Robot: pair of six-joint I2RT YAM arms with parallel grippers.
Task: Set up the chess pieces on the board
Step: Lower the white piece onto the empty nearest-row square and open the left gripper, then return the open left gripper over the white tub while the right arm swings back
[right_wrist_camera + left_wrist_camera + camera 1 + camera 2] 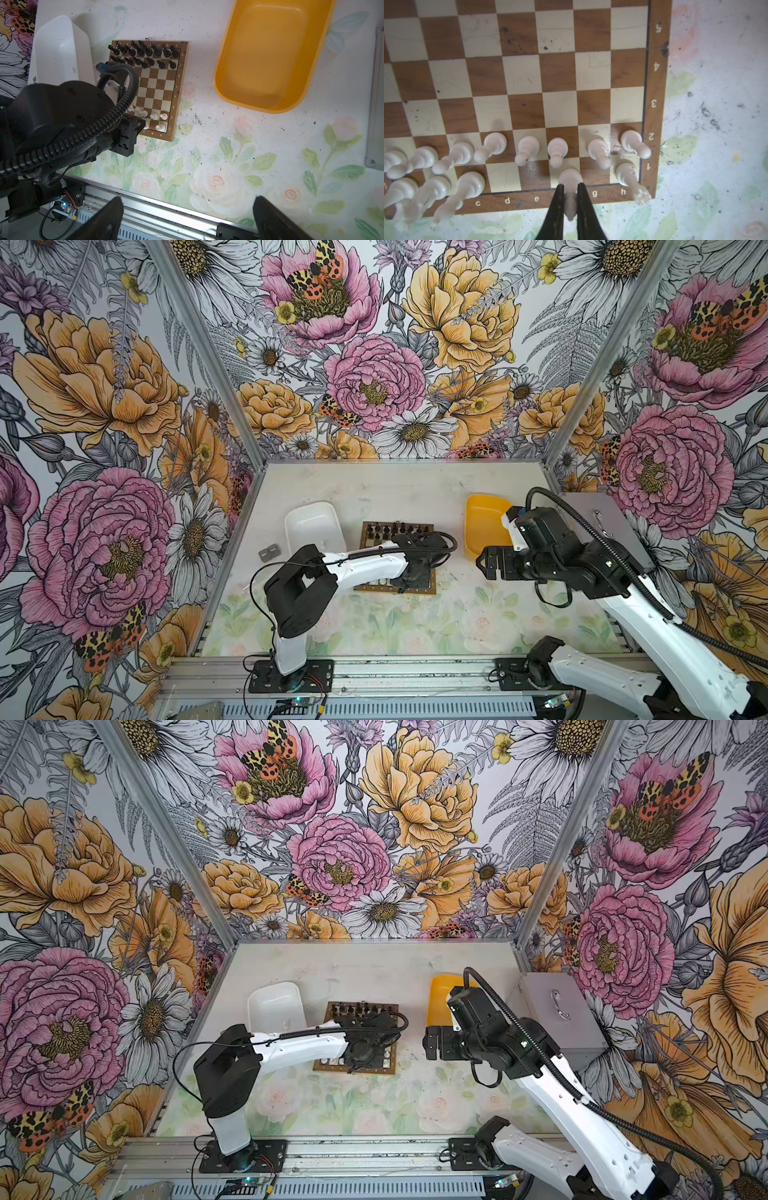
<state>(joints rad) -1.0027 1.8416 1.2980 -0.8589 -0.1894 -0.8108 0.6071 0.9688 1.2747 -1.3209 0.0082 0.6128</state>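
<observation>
On the bench (228,145), the board (656,83) carries the chess pieces (140,51). The right claw (187,200) hangs wide apart, empty. The left claw (570,186) is clamped on a white piece (570,176) at f1 — likely light, stiff, slick — best pinched at its slim neck.

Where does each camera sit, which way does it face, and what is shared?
Top views: overhead, looking down at the chessboard; left arm and right arm show.
Left wrist: behind the left gripper, shut on a white piece, facing the chessboard.
Right wrist: behind the open right gripper, facing the yellow tray.
Shared: the chessboard.
</observation>
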